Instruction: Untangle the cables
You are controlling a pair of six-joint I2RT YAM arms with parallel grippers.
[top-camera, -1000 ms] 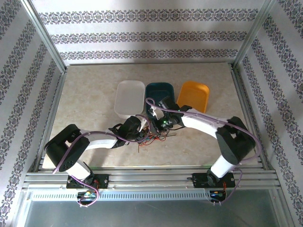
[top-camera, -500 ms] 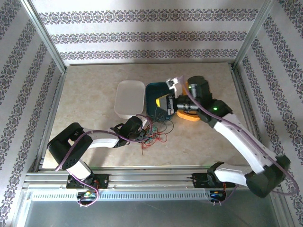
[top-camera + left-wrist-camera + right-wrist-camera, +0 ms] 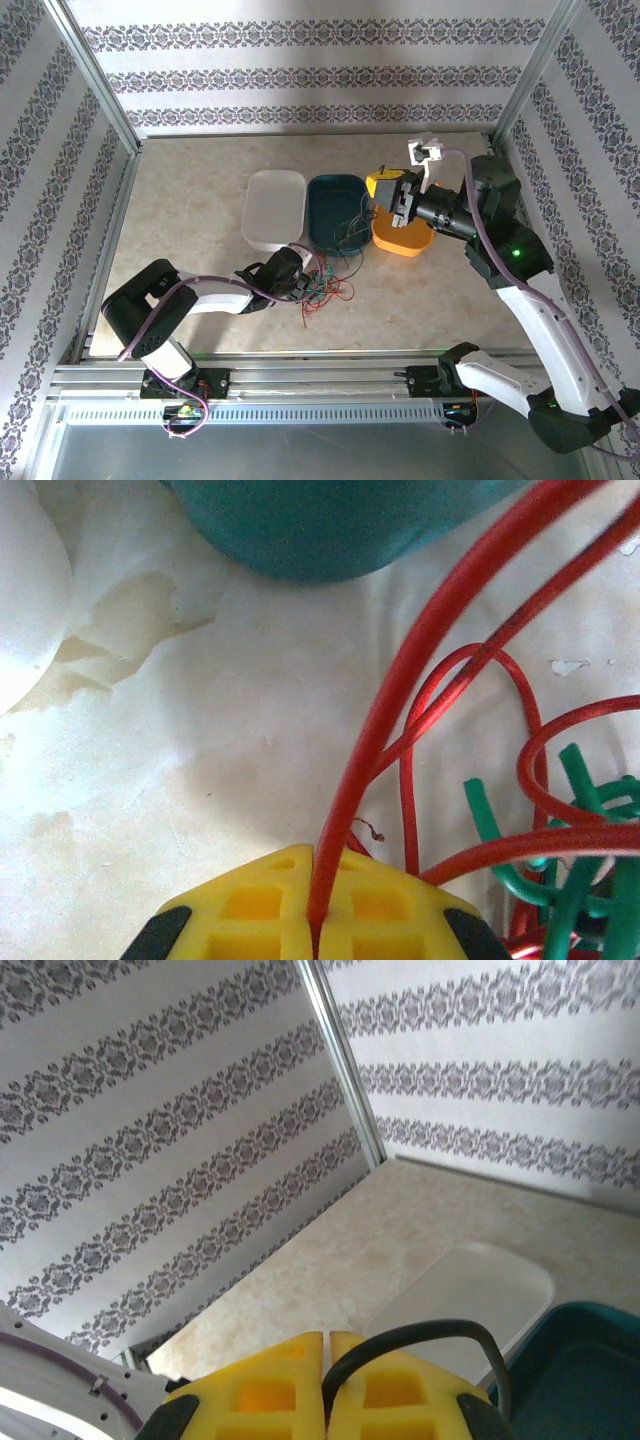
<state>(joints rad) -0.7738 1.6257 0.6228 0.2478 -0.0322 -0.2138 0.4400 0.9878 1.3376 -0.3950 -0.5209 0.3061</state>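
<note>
From above, three trays lined the bench (image 3: 200,200) behind the tangled cables (image 3: 328,288): white tray (image 3: 273,208), teal tray (image 3: 333,200), orange tray (image 3: 408,235). The right claw (image 3: 388,195) had swung from the teal tray to above the orange tray. At the left wrist, the left claw (image 3: 318,910) pinched one red cable (image 3: 398,675). At the right wrist, the right claw gripped one black cable (image 3: 420,1328).

The red cable (image 3: 433,615) and green cable (image 3: 490,830) have a smooth, glossy plastic coat, the black cable (image 3: 420,1329) a duller one; the left gripper (image 3: 315,910) has yellow pads (image 3: 250,905) of matt plastic. The table (image 3: 200,200) is a matt, marble-patterned sheet, stained and slightly wrinkled. The white tray (image 3: 272,205), teal tray (image 3: 330,195) and orange tray (image 3: 400,242) are smooth plastic with a soft sheen, and the frame (image 3: 300,375) is bare metal.
</note>
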